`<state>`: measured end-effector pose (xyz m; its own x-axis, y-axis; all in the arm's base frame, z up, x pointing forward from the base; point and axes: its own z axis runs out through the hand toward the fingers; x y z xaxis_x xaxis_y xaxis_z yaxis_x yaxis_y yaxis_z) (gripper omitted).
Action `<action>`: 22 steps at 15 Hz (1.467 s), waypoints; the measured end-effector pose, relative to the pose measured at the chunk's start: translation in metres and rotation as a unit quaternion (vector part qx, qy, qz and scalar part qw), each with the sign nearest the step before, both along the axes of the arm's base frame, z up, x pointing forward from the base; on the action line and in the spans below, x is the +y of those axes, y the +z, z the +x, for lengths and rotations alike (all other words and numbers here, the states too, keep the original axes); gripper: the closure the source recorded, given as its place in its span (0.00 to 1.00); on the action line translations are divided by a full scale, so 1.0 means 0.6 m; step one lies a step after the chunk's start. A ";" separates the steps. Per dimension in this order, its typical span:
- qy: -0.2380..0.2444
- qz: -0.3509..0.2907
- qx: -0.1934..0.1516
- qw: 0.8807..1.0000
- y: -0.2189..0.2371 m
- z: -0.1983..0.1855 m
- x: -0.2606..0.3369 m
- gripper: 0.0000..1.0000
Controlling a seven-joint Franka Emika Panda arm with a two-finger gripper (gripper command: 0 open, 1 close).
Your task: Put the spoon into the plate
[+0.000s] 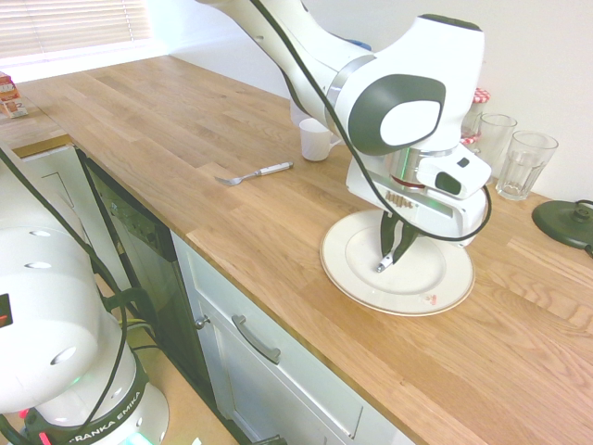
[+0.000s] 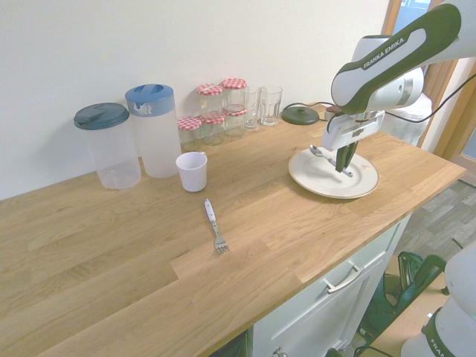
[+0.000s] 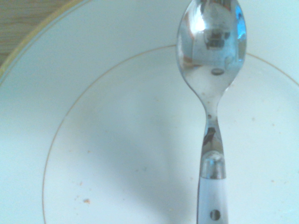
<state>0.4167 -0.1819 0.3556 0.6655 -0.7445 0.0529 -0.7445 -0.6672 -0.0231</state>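
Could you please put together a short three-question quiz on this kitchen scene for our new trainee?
1. True or false: the gripper is shut on the spoon.
2. What lies directly under the spoon? A) the plate B) bare counter C) the cup
3. Which piece of cutlery lies on the counter, apart from the plate?

Key: 1. True. 2. A. 3. The fork.
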 end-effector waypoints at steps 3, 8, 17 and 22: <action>0.001 0.000 0.001 1.000 -0.008 0.001 0.001 1.00; -0.005 0.003 0.012 1.000 -0.025 0.003 0.005 0.00; -0.017 -0.024 0.011 0.999 -0.007 0.007 0.009 0.00; 0.017 -0.025 -0.025 0.999 0.136 0.013 0.135 0.00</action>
<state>0.4245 -0.1012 0.4370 0.6861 -0.7170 0.1232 -0.7202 -0.6934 -0.0245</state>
